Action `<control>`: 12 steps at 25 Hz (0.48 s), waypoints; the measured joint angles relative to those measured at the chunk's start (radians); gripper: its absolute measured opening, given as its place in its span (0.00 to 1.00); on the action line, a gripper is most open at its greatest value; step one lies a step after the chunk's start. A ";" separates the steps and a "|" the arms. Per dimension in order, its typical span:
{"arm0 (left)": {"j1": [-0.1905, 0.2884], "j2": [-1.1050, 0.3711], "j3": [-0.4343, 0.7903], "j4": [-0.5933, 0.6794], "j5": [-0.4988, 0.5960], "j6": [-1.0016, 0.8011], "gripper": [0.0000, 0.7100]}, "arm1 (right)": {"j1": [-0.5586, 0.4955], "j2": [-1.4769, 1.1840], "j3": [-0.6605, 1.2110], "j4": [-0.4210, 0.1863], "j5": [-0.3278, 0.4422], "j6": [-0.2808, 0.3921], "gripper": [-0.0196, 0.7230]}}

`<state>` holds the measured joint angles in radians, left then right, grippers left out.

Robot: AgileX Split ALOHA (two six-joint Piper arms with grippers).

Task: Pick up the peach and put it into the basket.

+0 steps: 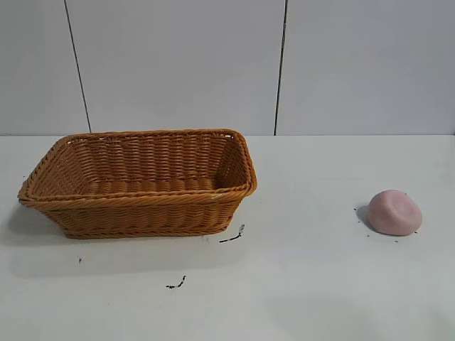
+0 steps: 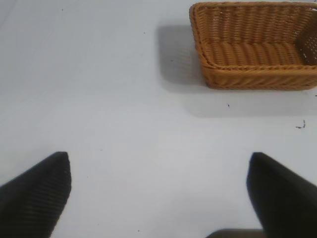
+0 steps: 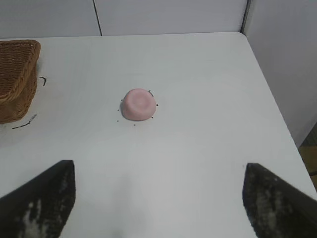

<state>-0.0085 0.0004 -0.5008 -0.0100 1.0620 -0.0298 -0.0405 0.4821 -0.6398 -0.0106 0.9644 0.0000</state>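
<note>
On the white bench, toward the right side of the exterior view, sits the peach (image 1: 394, 212), a small dull pink, slightly flattened lump with a shallow dent on top, resting alone with tiny dark specks dotted around its base. It is well apart from the basket (image 1: 142, 206), a large rectangular orange-brown wicker basket with flaring sides and a braided rim, which stands on the left half of the bench with nothing visible inside it. Between the two, nearer the basket's corner, are a couple of short dark scuff marks (image 1: 232, 236) on the bench surface. Behind the bench rises a pale panelled wall (image 1: 178, 64) with thin vertical seams. Neither arm appears in the exterior view. From the right wrist view, the right gripper (image 3: 158, 198) hovers above the bench with its two dark fingers (image 3: 42, 198) spread wide and holding nothing; the peach (image 3: 139, 104) lies ahead of it, centred between the fingers but not touched. From the left wrist view, the left gripper (image 2: 158, 193) likewise has its dark fingers (image 2: 37, 191) spread wide and empty over bare bench (image 2: 124, 99), with the basket (image 2: 257, 74) farther off ahead and to one side.
</note>
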 joint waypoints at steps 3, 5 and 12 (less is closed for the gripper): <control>0.000 0.000 0.000 0.000 0.000 0.000 0.98 | 0.000 0.226 -0.086 0.003 -0.036 0.000 0.95; 0.000 0.000 0.000 0.000 0.000 0.000 0.98 | 0.000 0.384 -0.146 0.003 -0.054 -0.010 0.95; 0.000 0.000 0.000 0.000 0.000 0.000 0.98 | 0.000 0.867 -0.383 0.004 -0.052 -0.056 0.95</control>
<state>-0.0085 0.0004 -0.5008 -0.0100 1.0620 -0.0298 -0.0405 1.3496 -1.0226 -0.0071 0.9120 -0.0562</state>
